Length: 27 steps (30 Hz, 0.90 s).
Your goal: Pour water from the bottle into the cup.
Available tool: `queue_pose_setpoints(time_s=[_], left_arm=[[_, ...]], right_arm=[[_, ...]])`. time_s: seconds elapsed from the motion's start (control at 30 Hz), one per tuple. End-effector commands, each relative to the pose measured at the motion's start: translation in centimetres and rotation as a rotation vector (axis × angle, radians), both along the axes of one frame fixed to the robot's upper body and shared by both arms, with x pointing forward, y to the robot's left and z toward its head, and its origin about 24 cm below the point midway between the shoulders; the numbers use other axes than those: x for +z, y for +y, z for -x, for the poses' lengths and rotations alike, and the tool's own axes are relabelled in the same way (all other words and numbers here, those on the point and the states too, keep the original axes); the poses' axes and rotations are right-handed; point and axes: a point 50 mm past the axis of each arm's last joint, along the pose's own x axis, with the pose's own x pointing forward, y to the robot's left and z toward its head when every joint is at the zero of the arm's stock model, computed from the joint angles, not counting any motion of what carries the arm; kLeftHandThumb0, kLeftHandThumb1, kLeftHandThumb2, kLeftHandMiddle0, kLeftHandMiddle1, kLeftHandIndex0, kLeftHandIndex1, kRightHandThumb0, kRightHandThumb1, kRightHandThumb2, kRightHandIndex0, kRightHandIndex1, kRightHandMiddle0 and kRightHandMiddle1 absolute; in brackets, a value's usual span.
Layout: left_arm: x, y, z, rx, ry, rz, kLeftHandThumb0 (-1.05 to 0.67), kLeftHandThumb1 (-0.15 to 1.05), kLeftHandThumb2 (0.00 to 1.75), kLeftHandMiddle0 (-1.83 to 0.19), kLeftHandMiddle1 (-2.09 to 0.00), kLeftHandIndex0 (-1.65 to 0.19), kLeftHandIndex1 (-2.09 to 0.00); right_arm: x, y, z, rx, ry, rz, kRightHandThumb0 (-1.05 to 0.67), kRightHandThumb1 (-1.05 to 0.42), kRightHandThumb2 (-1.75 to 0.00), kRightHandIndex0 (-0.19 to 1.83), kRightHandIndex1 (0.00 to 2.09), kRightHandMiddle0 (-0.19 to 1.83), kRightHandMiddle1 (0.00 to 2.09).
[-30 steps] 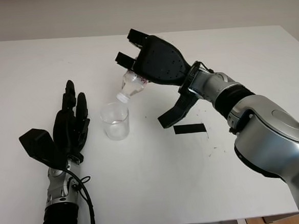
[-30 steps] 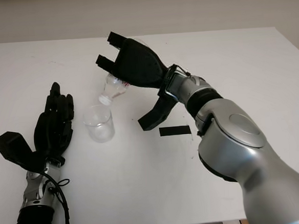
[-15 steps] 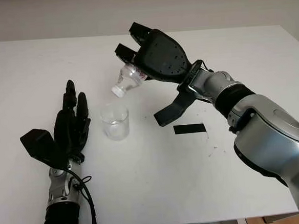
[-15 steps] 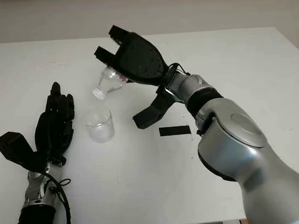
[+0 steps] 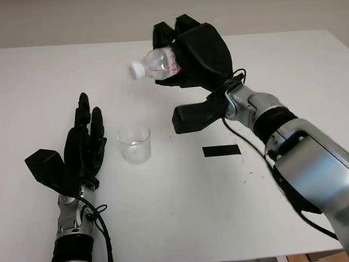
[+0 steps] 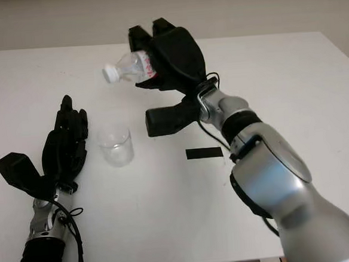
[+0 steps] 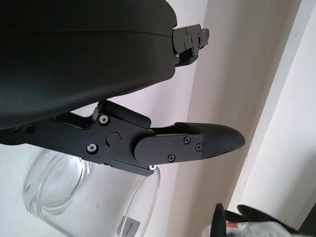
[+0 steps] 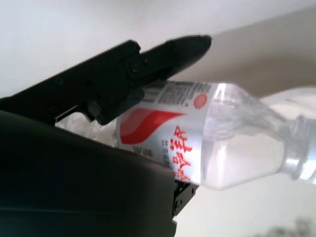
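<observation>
1. right hand [image 5: 196,51] gripped the bottle [image 5: 155,63], held level above the cup [image 5: 134,144].
2. left hand [image 5: 83,149] sat open beside the cup.
3. risk: tipping off-line could spill onto the table [image 5: 186,214].

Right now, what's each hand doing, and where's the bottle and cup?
Right hand shut on bottle, held about level, up above the table. Left hand open beside cup. Black strip on table, right of cup, not in the way.

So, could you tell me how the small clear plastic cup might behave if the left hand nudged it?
The small clear plastic cup looks thin-walled and nearly empty, so probably light and likely to slide. Standing upright beside the open left hand, it might tip.
</observation>
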Motion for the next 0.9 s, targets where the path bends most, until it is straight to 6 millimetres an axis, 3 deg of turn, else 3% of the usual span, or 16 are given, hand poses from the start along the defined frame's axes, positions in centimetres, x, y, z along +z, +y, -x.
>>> queue_pose_setpoints(time_s=[0.0, 0.17, 0.47, 0.7, 0.87], left_arm=[[-0.8, 0.1, 0.4, -0.004, 0.028, 0.007, -0.70, 1.05, 0.43, 0.14, -0.05, 0.14, -0.06], [-0.7, 0.2, 0.5, 0.002, 0.030, -0.002, -0.70, 1.05, 0.43, 0.13, -0.06, 0.14, -0.06], [-0.7, 0.2, 0.3, -0.017, 0.034, 0.007, -0.70, 1.05, 0.44, 0.15, -0.05, 0.16, -0.05], [-0.6, 0.1, 0.2, -0.021, 0.035, 0.001, -0.71, 1.05, 0.43, 0.15, -0.05, 0.16, -0.05], [-0.7, 0.1, 0.3, -0.019, 0.041, 0.009, -0.72, 1.05, 0.42, 0.14, -0.06, 0.15, -0.05]], right_arm=[[-0.7, -0.3, 0.1, 0.027, 0.096, -0.152, -0.38, -1.05, -0.31, 1.47, 2.09, 1.05, 2.09], [-2.9, -1.6, 0.6, 0.105, 0.279, -0.443, -0.33, -1.05, -0.37, 1.39, 2.09, 1.05, 2.09], [-6.0, -4.0, 1.8, 0.150, 0.454, -0.756, -0.34, -1.05, -0.39, 1.27, 2.09, 0.87, 2.09], [-6.3, -5.1, 3.1, 0.176, 0.541, -0.875, -0.38, -1.05, -0.40, 1.23, 2.09, 0.76, 2.09], [-5.3, -5.8, 4.5, 0.168, 0.605, -0.947, -0.39, -1.05, -0.40, 1.32, 2.09, 0.89, 2.09]])
